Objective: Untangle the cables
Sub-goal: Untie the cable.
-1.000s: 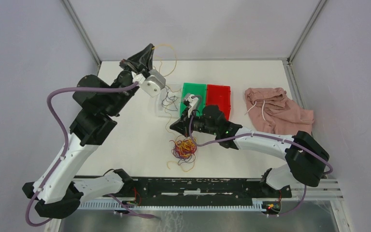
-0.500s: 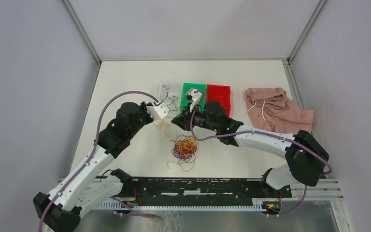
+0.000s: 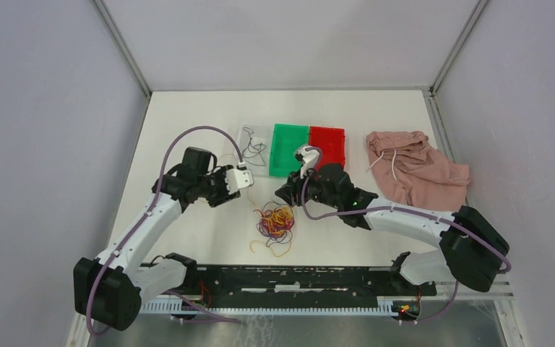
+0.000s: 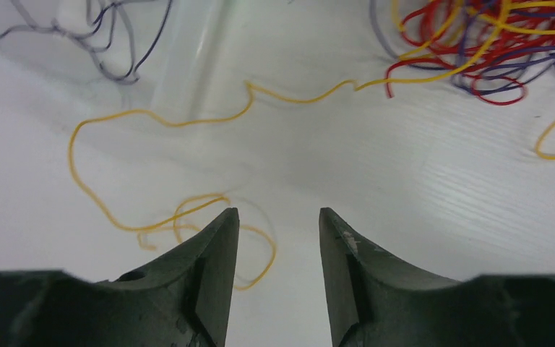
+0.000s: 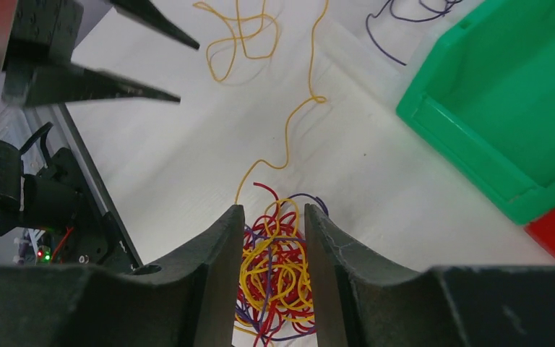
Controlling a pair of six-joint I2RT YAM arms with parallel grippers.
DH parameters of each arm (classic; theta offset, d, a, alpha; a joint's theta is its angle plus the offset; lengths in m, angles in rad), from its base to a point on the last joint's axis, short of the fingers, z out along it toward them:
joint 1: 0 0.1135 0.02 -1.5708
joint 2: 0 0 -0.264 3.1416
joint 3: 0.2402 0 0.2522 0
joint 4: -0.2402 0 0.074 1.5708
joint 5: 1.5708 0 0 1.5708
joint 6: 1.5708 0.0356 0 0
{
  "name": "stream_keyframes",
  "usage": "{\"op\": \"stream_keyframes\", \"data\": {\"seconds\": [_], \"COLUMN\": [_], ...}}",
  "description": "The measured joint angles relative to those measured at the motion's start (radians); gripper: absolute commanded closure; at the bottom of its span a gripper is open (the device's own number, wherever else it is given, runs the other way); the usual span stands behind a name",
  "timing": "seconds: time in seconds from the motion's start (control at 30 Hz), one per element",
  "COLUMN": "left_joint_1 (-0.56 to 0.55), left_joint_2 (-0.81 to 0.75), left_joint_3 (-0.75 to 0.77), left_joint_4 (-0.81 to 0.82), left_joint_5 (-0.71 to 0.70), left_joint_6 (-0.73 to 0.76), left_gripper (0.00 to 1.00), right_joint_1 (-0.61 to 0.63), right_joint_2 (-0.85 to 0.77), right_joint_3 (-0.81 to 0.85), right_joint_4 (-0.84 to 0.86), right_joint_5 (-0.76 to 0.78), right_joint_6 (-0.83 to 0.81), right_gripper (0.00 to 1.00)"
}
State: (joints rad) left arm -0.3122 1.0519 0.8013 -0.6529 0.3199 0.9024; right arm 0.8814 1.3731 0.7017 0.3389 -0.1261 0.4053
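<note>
Left claw: the left claw (image 4: 278,217) hangs low over the white table (image 3: 188,130). Its jaws are well apart with nothing between them — a loop of yellow wire lies on the table just beside one finger, not pinched.
Right claw: the right claw (image 5: 271,213) points mostly level to the left, above the table by the heap, its jaws parted by a narrow gap. The heap shows through that gap beneath the tips, and I can see no wire clamped.
Tangle: the tangle of cables (image 3: 276,219) is a knot of yellow, red and dark purple strands. It sits on the table near the middle, between the two claws and on the near side of the bins.
Yellow strand: one yellow strand (image 4: 298,100) runs out of the tangle in a wavy line across the table and ends in loose loops by the left claw.
Short curl: a yellow curl (image 3: 280,251) lies just beside the tangle, on the side nearest the arm bases.
Dark wires: a few dark wires (image 3: 254,150) lie in the clear bin (image 3: 264,130).
Bins: there are three in a row at the far side — the clear bin on the left, the green bin (image 3: 290,137) in the middle and the red bin (image 3: 329,141) on the right, set side by side.
Cloth: a pink cloth (image 3: 419,170) lies crumpled to the right of the red bin, apart from it, with its white drawstring (image 3: 392,165) on top.
</note>
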Motion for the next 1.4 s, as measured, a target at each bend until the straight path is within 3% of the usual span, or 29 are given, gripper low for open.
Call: {"op": "stream_keyframes", "data": {"seconds": [0.1, 0.2, 0.33, 0.4, 0.57, 0.67, 0.73, 0.83, 0.93, 1.17, 1.4], "left_joint_1": [-0.044, -0.125, -0.257, -0.288, -0.313, -0.314, -0.314, -0.314, -0.314, -0.314, -0.314], "left_joint_2": [0.02, 0.023, 0.062, 0.109, 0.232, 0.269, 0.28, 0.283, 0.284, 0.249, 0.101], "left_joint_3": [-0.002, -0.013, -0.051, -0.054, -0.054, -0.055, -0.058, -0.068, -0.071, -0.07, -0.003], "left_joint_4": [-0.035, -0.046, -0.002, 0.024, 0.087, 0.109, 0.127, 0.174, 0.205, 0.198, 0.125], "left_joint_5": [0.085, 0.117, 0.12, 0.117, 0.09, 0.069, 0.053, 0.037, 0.02, 0.034, 0.056], "left_joint_6": [0.084, 0.167, 0.271, 0.32, 0.458, 0.538, 0.586, 0.634, 0.667, 0.672, 0.556], "left_gripper": [0.39, 0.39, 0.38, 0.33, 0.36, 0.44, 0.55, 0.82, 0.95, 0.97, 0.97], "right_joint_1": [-0.034, -0.079, -0.111, -0.113, -0.125, -0.138, -0.145, -0.151, -0.151, -0.151, -0.143], "right_joint_2": [-0.064, -0.127, -0.161, -0.167, -0.191, -0.204, -0.212, -0.216, -0.216, -0.147, -0.082], "right_joint_3": [-0.039, -0.076, -0.095, -0.1, -0.117, -0.12, -0.12, -0.12, -0.125, -0.13, -0.132], "right_joint_4": [0.003, 0.004, 0.003, 0.003, 0.002, 0.002, 0.003, 0.004, 0.018, 0.09, 0.155], "right_joint_5": [0.008, 0.015, 0.019, 0.018, 0.01, -0.002, -0.01, -0.027, -0.055, -0.153, -0.262], "right_joint_6": [0.018, 0.036, 0.044, 0.047, 0.053, 0.059, 0.063, 0.069, 0.07, 0.078, 0.06], "right_gripper": [0.42, 0.37, 0.35, 0.34, 0.34, 0.35, 0.34, 0.33, 0.28, 0.24, 0.23]}}
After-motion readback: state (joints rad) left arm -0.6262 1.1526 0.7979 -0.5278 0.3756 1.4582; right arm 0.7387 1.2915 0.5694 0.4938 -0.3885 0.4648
